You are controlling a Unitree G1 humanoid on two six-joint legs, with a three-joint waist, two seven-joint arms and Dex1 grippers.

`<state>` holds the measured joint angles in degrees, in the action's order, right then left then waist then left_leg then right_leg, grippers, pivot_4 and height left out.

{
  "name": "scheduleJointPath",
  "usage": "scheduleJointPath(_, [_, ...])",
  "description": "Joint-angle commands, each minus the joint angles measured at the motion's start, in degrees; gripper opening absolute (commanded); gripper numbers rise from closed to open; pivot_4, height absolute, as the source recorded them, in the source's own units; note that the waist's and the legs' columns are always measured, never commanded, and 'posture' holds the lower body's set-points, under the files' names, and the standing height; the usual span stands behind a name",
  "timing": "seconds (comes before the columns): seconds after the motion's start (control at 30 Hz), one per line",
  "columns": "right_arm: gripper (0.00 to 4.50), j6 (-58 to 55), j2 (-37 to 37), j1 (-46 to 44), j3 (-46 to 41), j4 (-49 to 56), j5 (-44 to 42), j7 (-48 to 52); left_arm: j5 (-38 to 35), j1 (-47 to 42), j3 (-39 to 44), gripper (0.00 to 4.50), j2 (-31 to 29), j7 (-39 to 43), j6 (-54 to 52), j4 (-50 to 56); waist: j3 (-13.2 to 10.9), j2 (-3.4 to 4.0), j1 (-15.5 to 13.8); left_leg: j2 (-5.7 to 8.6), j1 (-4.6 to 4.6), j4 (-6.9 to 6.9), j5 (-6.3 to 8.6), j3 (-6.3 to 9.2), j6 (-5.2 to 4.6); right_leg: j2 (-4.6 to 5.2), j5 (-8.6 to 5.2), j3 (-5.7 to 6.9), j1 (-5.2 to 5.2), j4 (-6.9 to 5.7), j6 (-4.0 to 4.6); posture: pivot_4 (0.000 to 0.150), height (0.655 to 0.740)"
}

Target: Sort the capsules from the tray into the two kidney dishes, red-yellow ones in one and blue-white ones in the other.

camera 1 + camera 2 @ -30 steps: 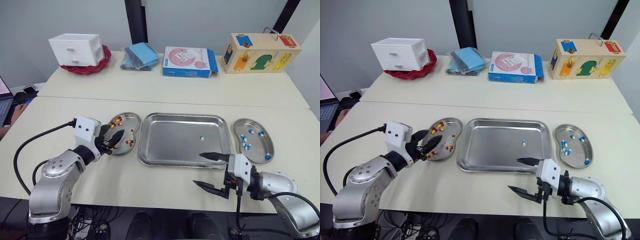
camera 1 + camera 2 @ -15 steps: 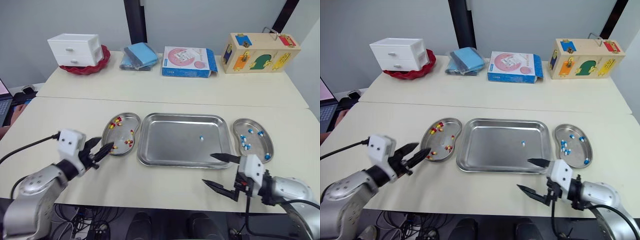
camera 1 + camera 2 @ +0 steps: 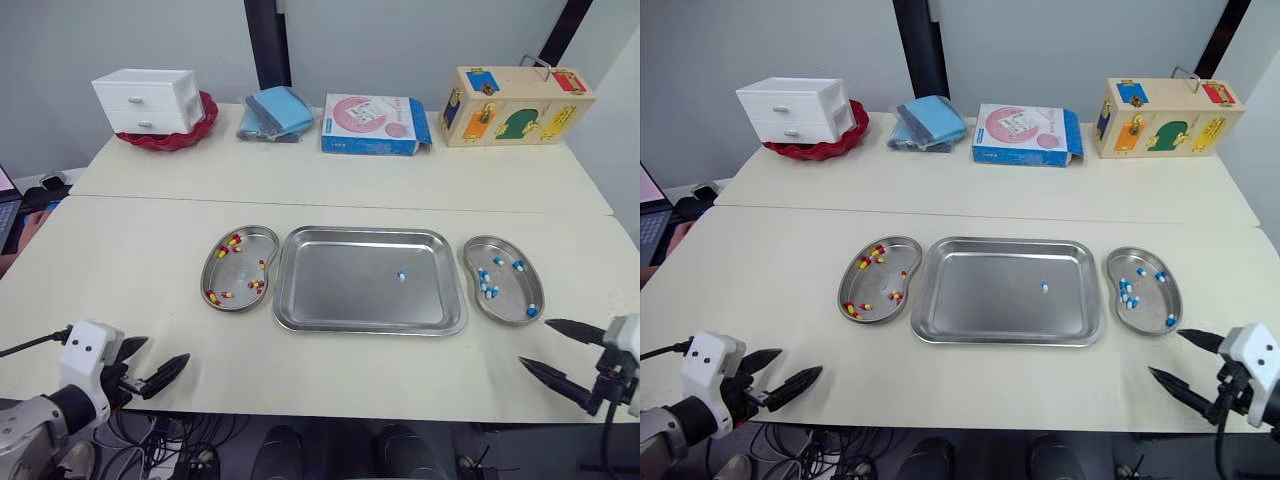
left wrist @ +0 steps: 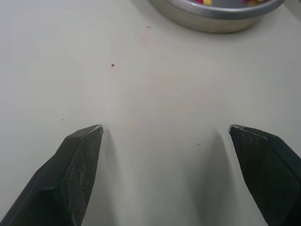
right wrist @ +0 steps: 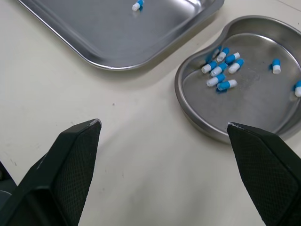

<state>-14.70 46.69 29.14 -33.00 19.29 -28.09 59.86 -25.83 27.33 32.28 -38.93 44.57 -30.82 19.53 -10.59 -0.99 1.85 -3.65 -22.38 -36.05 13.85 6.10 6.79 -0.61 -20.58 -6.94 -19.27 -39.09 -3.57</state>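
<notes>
Item: capsule-sorting set on a cream, matte surface (image 3: 130, 250).

- Tray (image 3: 340, 295): stainless steel, rectangular, rounded corners, raised rim; centre of the surface. Holds one blue-white capsule (image 3: 400, 275), right of the tray's middle, in the same spot as a second ago.
- Left kidney dish (image 3: 236, 278): polished steel, bean-shaped, just beside the tray's left edge. Holds several red-yellow capsules (image 3: 234, 242), scattered.
- Right kidney dish (image 3: 508, 302): same make, just beside the tray's right edge. Holds blue-white capsules (image 3: 488, 287), a cluster plus a few strays.
- Left gripper (image 3: 167, 349): two black tapered fingers with a textured face, spread wide apart, holding nothing, low over the near left edge of the surface. A second ago it was at the left kidney dish; it has since drawn well back.
- Right gripper (image 3: 533, 342): fingers likewise wide apart, empty, at the near right edge, just in front of the right kidney dish. Earlier it was at the tray's near rim.
- Back of the surface: white plastic two-drawer chest (image 3: 147, 98) on a red scalloped dish (image 3: 195, 132); folded blue cloths (image 3: 275, 110); flat blue box (image 3: 375, 122) with a pink round panel, print too small to read; wooden latch box (image 3: 517, 105) with coloured doors.
</notes>
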Motion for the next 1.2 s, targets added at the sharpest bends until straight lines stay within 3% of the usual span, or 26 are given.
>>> scheduleJointPath(0.03, [4.50,1.19,0.24,-0.01,-1.38,0.43,0.40,0.55,-0.16,1.20,2.48,4.47,-0.03,0.51,1.69,0.28,0.00,0.00,0.00,0.00,0.00,0.00,0.00,-0.01,0.00,0.00,0.00,-0.02,0.00,0.00,0.00,0.150,0.7400])
scheduleJointPath(0.37, [4.50,2.80,-0.33,2.38,-2.49,-0.46,1.90,1.21,-0.39,4.23,-0.44,4.47,-1.59,5.16,3.63,4.21,0.00,-0.01,0.01,0.00,-0.01,0.00,0.00,-0.03,0.00,0.00,0.00,-0.02,-0.01,0.01,-0.01,0.150,0.7400])
scheduleJointPath(0.73, [4.50,4.81,-4.22,10.42,-3.17,5.41,2.87,1.36,-8.47,-3.03,-14.34,4.47,1.23,12.27,7.98,17.90,0.03,0.06,-0.11,0.00,-0.03,0.00,0.00,-0.05,0.00,0.01,0.00,-0.04,0.00,0.03,-0.01,0.150,0.7400])
scheduleJointPath(1.0, [4.50,6.26,-7.66,17.50,-3.07,13.37,3.06,1.06,-7.96,-7.28,-19.37,4.47,5.65,14.54,16.56,14.06,0.11,0.18,-0.06,0.00,-0.01,-0.01,0.00,-0.06,0.00,-0.01,0.00,-0.07,0.01,0.03,-0.01,0.150,0.7400])
scheduleJointPath(1.2, [4.50,1.66,-10.52,17.00,3.79,24.35,2.98,-5.32,-5.78,-7.63,-20.21,4.47,6.47,16.21,22.56,8.41,0.14,0.22,-0.04,-0.01,0.00,0.00,0.00,-0.06,0.00,-0.02,0.00,-0.07,0.01,0.03,-0.01,0.150,0.7400])
